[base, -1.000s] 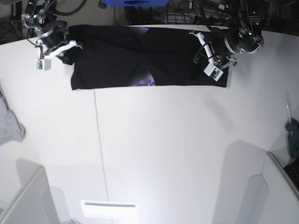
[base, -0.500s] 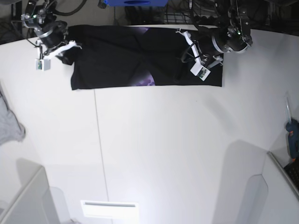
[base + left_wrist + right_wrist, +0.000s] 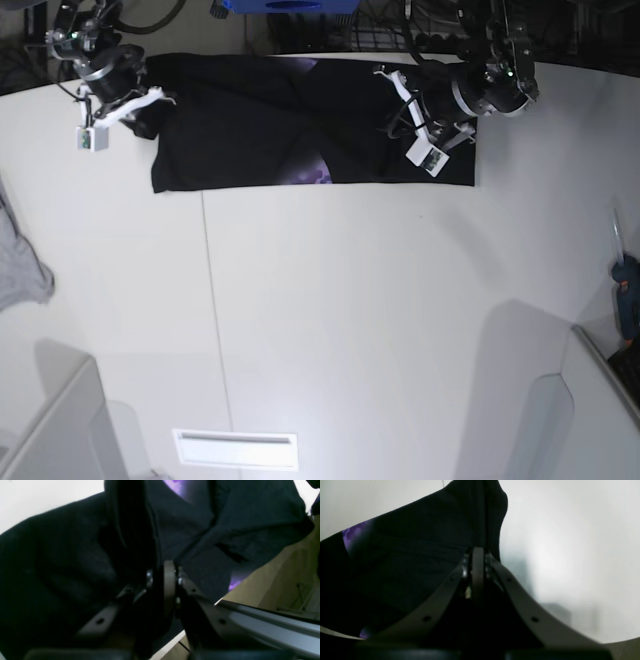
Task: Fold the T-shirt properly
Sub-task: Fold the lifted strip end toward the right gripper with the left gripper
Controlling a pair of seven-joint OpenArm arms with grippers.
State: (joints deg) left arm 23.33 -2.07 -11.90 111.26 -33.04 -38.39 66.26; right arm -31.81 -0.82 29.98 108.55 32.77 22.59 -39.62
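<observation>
The black T-shirt [image 3: 250,120] lies spread flat along the far edge of the white table [image 3: 350,320], with a bit of purple print [image 3: 316,176] showing at its near hem. My left gripper [image 3: 396,88] is over the shirt's right part. In the left wrist view it [image 3: 163,568] is shut on a bunched fold of the black cloth [image 3: 75,555]. My right gripper [image 3: 152,102] is at the shirt's left end. In the right wrist view it [image 3: 478,552] is shut on the shirt's edge [image 3: 420,542].
A light grey cloth [image 3: 20,270] hangs over the table's left edge. A blue-green tool [image 3: 628,300] sits at the right edge. A white slotted plate [image 3: 235,448] lies near the front. A blue box [image 3: 285,5] and cables stand behind the table.
My left gripper has moved left along the shirt, carrying its right end inward, so the shirt's right edge now lies further left. My right gripper has stayed put.
</observation>
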